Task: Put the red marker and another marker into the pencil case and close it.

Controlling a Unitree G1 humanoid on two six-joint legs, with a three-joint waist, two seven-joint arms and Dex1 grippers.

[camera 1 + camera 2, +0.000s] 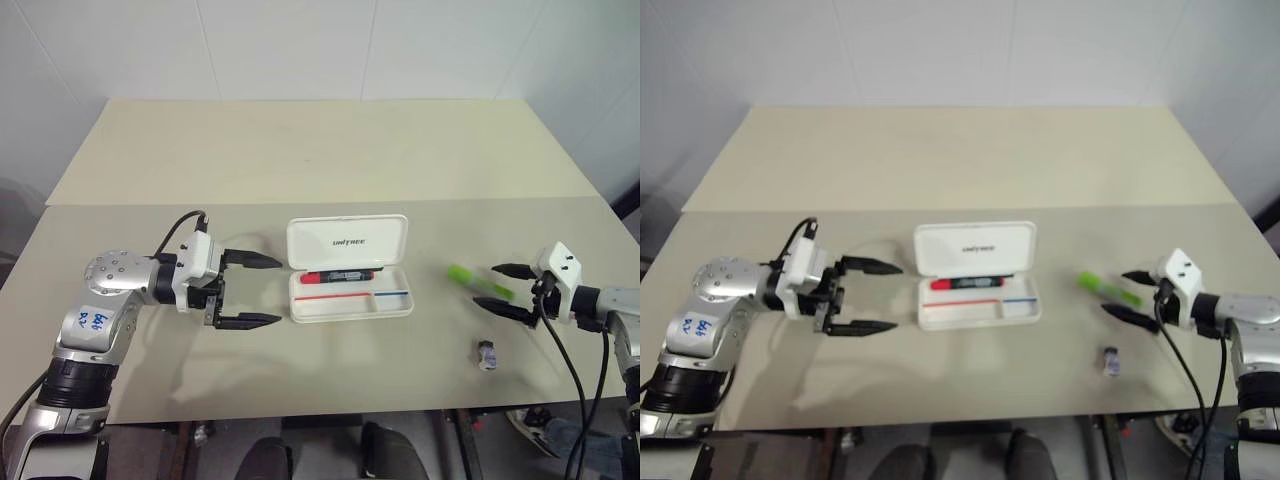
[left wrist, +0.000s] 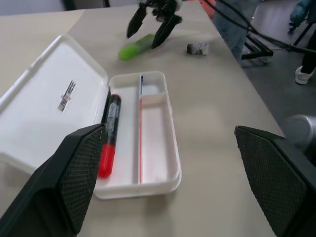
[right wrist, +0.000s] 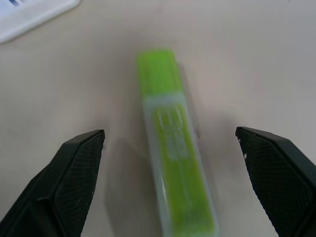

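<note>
The white pencil case (image 1: pixel 350 305) lies open mid-table, its lid (image 1: pixel 346 241) propped up at the back. Inside it, along the hinge side, lies the red marker (image 1: pixel 340 276), seen in the left wrist view too as the red marker (image 2: pixel 108 136). The light-green marker (image 1: pixel 479 281) lies on the table to the case's right. My right gripper (image 1: pixel 511 290) is open, its fingers on either side of the green marker's (image 3: pixel 173 148) near end without touching. My left gripper (image 1: pixel 255 291) is open and empty, just left of the case.
A small grey-purple stub (image 1: pixel 486 353) lies near the front edge, right of the case. A second table (image 1: pixel 320 145) adjoins at the back. In the left wrist view, a person's legs and a stand (image 2: pixel 256 42) are beyond the table's right edge.
</note>
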